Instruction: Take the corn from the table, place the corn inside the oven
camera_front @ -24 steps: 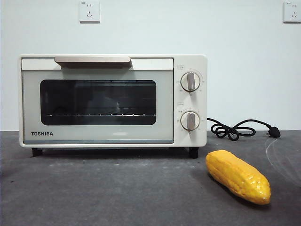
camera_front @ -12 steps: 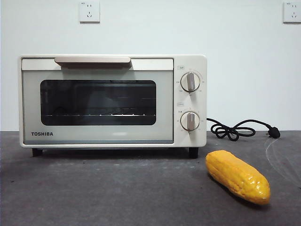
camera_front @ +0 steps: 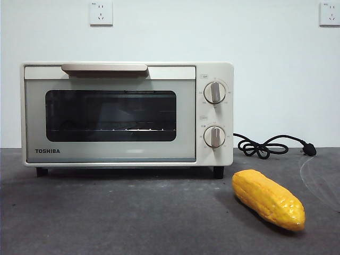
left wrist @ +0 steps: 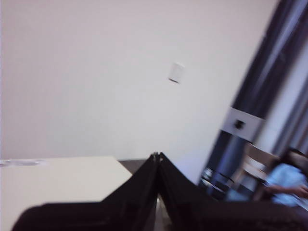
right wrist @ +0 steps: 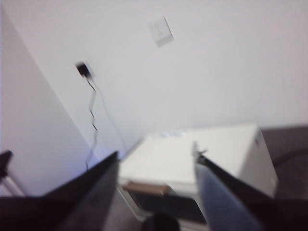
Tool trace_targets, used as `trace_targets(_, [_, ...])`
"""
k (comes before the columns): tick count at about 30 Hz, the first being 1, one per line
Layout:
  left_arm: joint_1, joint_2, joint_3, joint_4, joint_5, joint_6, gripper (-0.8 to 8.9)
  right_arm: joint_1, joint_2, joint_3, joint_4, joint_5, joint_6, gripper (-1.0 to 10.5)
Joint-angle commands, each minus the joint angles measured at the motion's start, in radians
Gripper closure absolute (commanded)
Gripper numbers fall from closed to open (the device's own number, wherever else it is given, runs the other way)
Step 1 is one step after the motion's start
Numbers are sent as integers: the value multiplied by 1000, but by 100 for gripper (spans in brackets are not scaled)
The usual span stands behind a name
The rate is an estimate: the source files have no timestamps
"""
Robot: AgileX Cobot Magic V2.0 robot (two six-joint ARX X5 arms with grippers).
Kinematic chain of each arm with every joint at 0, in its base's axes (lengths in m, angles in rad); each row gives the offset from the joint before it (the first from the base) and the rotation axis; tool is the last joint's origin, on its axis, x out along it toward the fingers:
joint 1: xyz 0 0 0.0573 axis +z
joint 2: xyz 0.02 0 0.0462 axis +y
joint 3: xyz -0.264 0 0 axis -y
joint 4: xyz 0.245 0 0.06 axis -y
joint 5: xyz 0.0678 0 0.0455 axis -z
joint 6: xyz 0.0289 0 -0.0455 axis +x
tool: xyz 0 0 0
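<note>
The yellow-orange corn (camera_front: 269,198) lies on the dark grey table (camera_front: 133,218) in the front view, to the right of and nearer than the cream-white oven (camera_front: 127,114). The oven's glass door is closed, with its bar handle (camera_front: 104,67) along the top. No arm shows in the front view. My left gripper (left wrist: 157,156) is shut, raised high and aimed at the wall, with the oven's top (left wrist: 57,178) below it. My right gripper (right wrist: 154,159) is open with nothing between its jaws, high above the oven (right wrist: 202,168).
The oven's black cord and plug (camera_front: 271,145) lie coiled on the table behind the corn. Two wall sockets (camera_front: 101,13) sit high on the white wall. Two round knobs (camera_front: 214,92) are on the oven's right panel.
Only the faint reflections in the oven's glass door have shifted a little. The corn and the oven have not moved.
</note>
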Motion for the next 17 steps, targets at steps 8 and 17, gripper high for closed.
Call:
trace_targets(8, [-25,143,58,-9,147,3,817,29,259,128,-369,30,-252,403])
trace_targets(17, [-113,179,58,-27,138,5,817,289,475,124,-474,333,-303,411])
